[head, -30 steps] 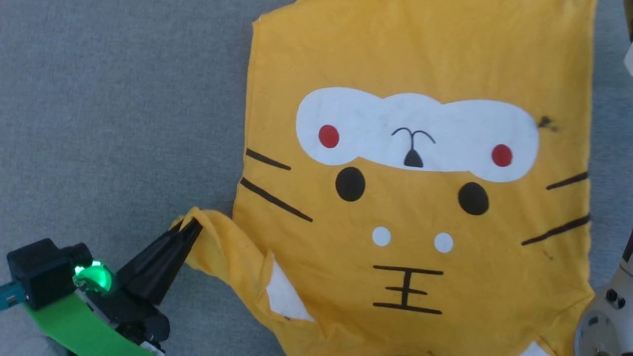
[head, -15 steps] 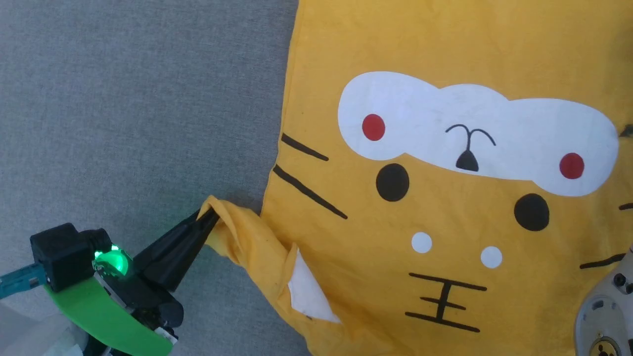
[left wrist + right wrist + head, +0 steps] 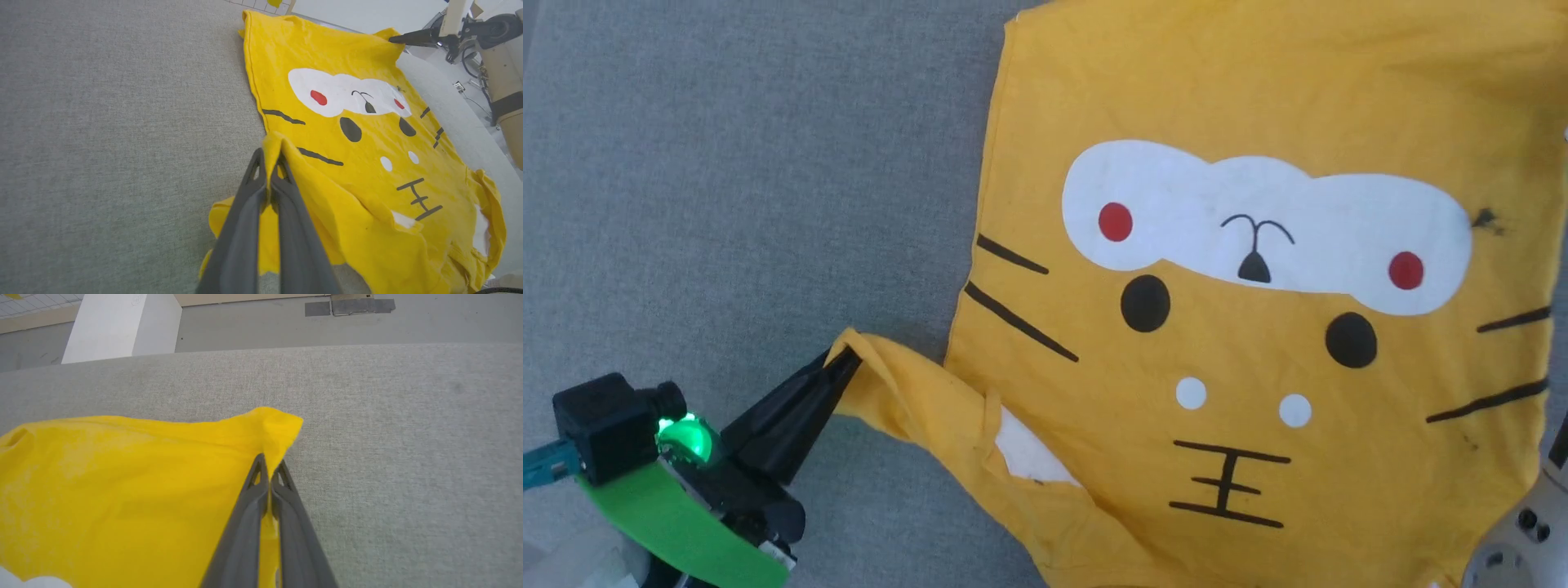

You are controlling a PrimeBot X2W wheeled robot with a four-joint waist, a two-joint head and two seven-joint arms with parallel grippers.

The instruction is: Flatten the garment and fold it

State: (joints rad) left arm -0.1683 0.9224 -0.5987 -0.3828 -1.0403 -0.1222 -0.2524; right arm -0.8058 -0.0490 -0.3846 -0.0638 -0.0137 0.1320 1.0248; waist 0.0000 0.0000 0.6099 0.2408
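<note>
On the bench [image 3: 727, 163], we saw the left fingers [image 3: 786, 416] pinching the garment [image 3: 1258, 106] by its sleeve, and the right fingers [image 3: 245, 526] pinching its corner.

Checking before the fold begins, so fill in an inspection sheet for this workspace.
Surface: grey fabric tabletop, no stains seen.
Job's things: yellow T-shirt lies print-up and mostly flat; its sleeve on the robot's left is stretched outward, and a far corner is pinched.
Clutter: nothing seen.
Grippers: left gripper shut on the sleeve's tip; right gripper shut on the corner.
Cables: dark wires loop beside the right arm.
Surroundings: grey floor, white block, taped patch.
</note>
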